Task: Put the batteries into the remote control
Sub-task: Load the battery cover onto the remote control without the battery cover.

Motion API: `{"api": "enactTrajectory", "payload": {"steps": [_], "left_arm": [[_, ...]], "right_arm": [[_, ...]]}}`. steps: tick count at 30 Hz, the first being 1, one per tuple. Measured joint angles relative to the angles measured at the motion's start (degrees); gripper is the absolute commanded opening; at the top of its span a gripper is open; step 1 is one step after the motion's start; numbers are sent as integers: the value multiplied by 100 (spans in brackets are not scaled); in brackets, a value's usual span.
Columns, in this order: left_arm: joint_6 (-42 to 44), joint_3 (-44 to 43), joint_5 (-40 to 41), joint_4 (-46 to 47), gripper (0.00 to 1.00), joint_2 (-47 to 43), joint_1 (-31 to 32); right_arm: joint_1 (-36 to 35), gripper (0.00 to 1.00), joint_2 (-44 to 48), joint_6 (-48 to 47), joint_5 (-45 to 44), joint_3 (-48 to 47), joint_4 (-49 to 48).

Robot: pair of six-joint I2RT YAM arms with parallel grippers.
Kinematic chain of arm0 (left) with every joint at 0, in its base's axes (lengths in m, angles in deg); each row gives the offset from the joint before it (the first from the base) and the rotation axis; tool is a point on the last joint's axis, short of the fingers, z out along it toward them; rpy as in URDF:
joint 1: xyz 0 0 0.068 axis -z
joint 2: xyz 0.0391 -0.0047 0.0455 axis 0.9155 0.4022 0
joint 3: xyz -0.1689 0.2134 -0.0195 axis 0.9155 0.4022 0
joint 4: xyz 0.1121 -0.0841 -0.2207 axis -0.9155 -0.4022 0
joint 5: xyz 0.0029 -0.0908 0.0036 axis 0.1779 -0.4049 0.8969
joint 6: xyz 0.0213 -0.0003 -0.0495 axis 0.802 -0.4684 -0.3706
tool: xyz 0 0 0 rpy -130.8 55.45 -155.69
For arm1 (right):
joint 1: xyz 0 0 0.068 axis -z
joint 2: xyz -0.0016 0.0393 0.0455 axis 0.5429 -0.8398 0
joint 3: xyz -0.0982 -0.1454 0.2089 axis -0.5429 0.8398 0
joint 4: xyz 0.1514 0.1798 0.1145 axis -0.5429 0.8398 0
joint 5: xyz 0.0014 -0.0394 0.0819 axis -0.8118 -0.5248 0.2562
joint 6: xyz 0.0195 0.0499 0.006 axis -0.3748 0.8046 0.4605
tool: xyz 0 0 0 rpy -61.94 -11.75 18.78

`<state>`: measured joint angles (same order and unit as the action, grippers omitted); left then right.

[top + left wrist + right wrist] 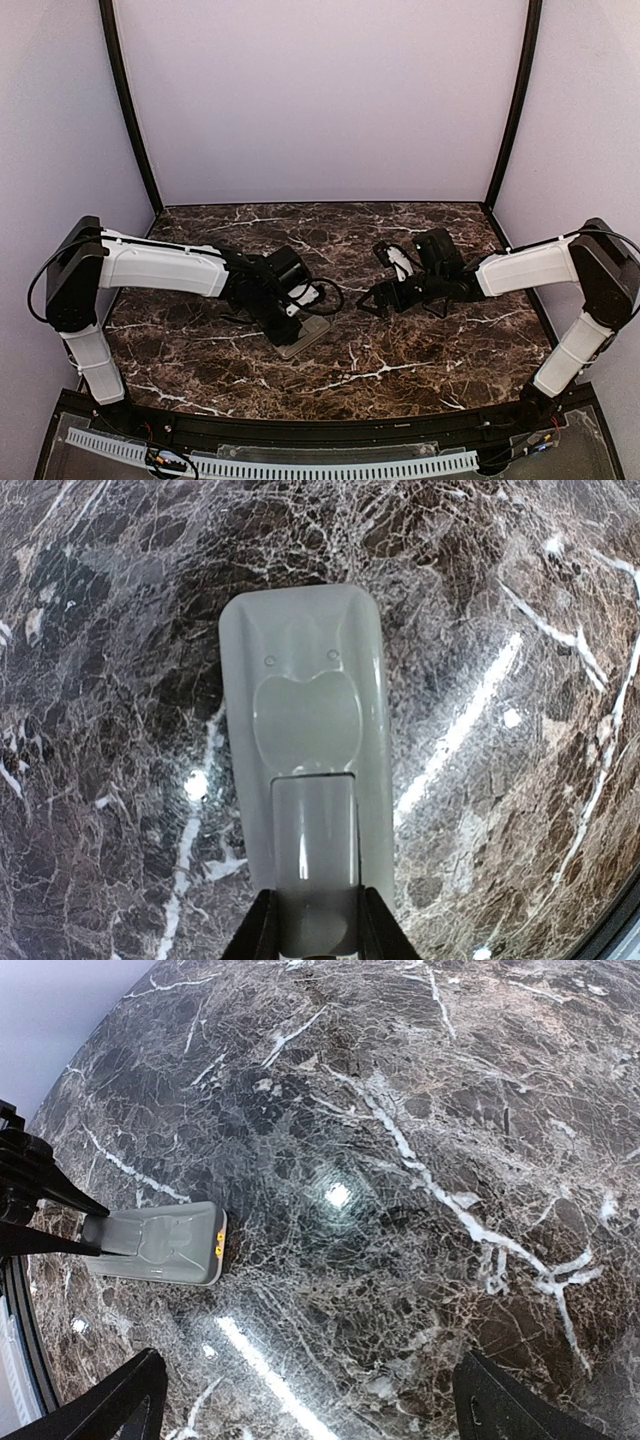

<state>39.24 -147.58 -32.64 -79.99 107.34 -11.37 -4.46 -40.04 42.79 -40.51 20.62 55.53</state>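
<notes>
Only the right wrist view shows orange marks [219, 1243] on the remote control [160, 1245]; left tool [318, 922] clamps it, right tool [310, 1365] gapes above the table [450, 1110]

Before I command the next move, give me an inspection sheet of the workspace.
Surface: dark brown, white-veined marble tabletop, glare spots.
Job's things: flat white rectangular plastic remote control, grey back up; batteries: nothing seen.
Clutter: nothing seen.
Grippers: left gripper shut on one short end of the remote control; right gripper open, empty, over bare marble.
Cables: black cable looping at the left wrist.
Surroundings: plain lilac walls, black corner posts.
</notes>
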Motion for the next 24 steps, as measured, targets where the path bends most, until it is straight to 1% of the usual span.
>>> {"api": "enactTrajectory", "payload": {"steps": [5, 7, 9, 11, 18, 24], "left_arm": [[-11, -4, 63, 0, 18, 0, 2], [-9, -22, 72, -7, 22, 9, 2], [-9, -68, 74, -44, 28, 37, 2], [-15, -76, 72, -57, 32, 46, 2], [-28, -79, 66, -63, 38, 83, 2], [-31, -85, 44, -63, 48, 81, 2]], "right_arm": [[2, 99, 0, 2, 2, 0, 0], [2, 99, 0, 0, 7, 0, 0], [2, 99, 0, 0, 11, 0, 0], [2, 98, 0, 0, 15, 0, 0], [2, 99, 0, 0, 20, 0, 0], [13, 99, -11, 0, 28, 0, 0]]}}
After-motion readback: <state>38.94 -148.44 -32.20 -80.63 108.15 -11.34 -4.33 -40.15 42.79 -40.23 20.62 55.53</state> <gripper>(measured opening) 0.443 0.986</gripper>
